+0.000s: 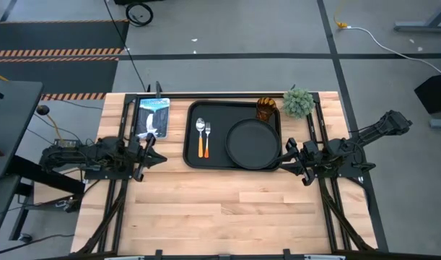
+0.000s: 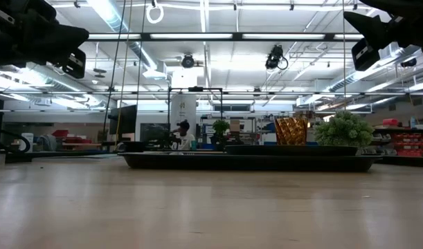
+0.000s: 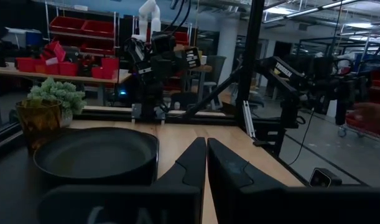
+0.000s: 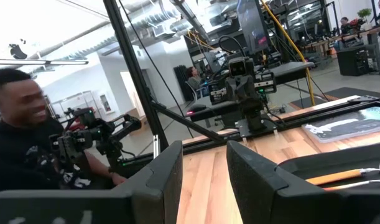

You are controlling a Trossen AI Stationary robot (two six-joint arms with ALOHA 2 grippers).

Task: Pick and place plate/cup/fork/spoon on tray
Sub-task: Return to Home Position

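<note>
The black tray (image 1: 193, 155) lies at the table's far middle. The round black plate (image 1: 252, 143) lies flat on the tray's right half, and it also shows in the left wrist view (image 3: 96, 152). The spoon (image 1: 200, 137) and the fork (image 1: 208, 139) lie side by side on the tray's left half. The amber cup (image 1: 266, 108) stands upright in the tray's far right corner. My left gripper (image 1: 159, 152) is shut and empty, left of the tray. My right gripper (image 1: 286, 154) is open and empty, right of the tray.
A small green potted plant (image 1: 298, 102) stands on the table beyond the tray's far right corner. A blue and white packet (image 1: 153, 115) lies far left of the tray. A person (image 4: 22, 149) shows beyond the table in the right wrist view. Bare wood (image 1: 227, 209) lies near the front edge.
</note>
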